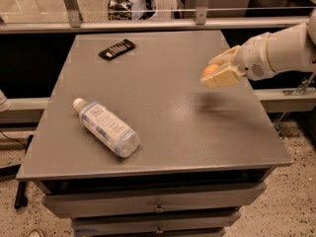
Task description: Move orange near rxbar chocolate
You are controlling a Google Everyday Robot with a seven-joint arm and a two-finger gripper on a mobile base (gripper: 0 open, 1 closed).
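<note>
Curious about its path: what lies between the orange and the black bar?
Camera view: only bare table between the orange, held in the tool at right, and the rxbar chocolate.

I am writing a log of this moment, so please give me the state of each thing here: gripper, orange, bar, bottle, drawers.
gripper: shut on the orange, raised over the right side of the table.
orange: held in the gripper, off the table top.
rxbar chocolate: lying flat at the far left of the table, not touched.
water bottle: lying on its side, white cap on.
drawers: closed.
</note>
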